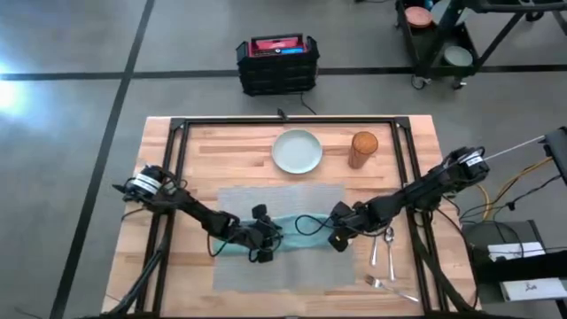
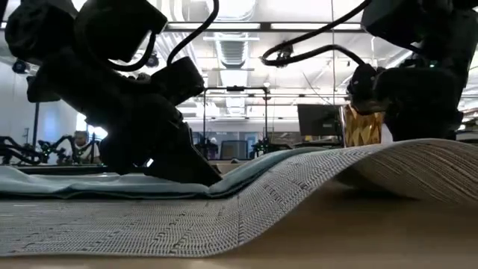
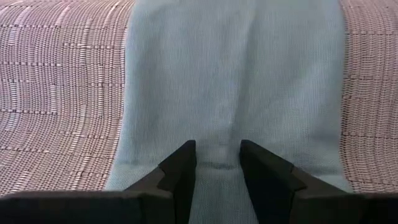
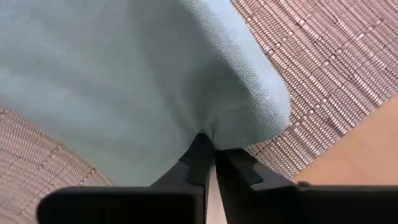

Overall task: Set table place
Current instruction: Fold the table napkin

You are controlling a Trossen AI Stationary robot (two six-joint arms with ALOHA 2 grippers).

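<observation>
The grey woven placemat [image 1: 282, 266] lies across the middle of the table [image 1: 204, 142]. A teal napkin [image 1: 297, 229] lies along it. My left gripper [image 3: 217, 168] stands open over the napkin's left part, with a low ridge of cloth between its fingers. My right gripper [image 4: 212, 152] is shut on the napkin's right end, which is raised off the mat. In the low view the placemat [image 2: 388, 161] humps up off the table on that side. A pale plate [image 1: 297, 151] and a wooden cup [image 1: 363, 149] stand beyond the mat. My left gripper rests its two fingertips [image 3: 183, 165] on the napkin, slanting down from the table's left. A small pucker of cloth [image 3: 217, 163] stands between them; the napkin stays flat on the placemat. My right gripper pinches the napkin's right end [image 4: 208, 132] between its two fingers, coming from the table's right. The cloth bulges over the fingertips as a rounded fold [image 4: 261, 93], lifted above the placemat; how many layers it has cannot be told.
Spoons [image 1: 383, 248] and a fork [image 1: 390, 285] lie on the bare wood right of the placemat, close under my right arm. A black crate [image 1: 277, 64] stands on the floor beyond the table's far edge.
</observation>
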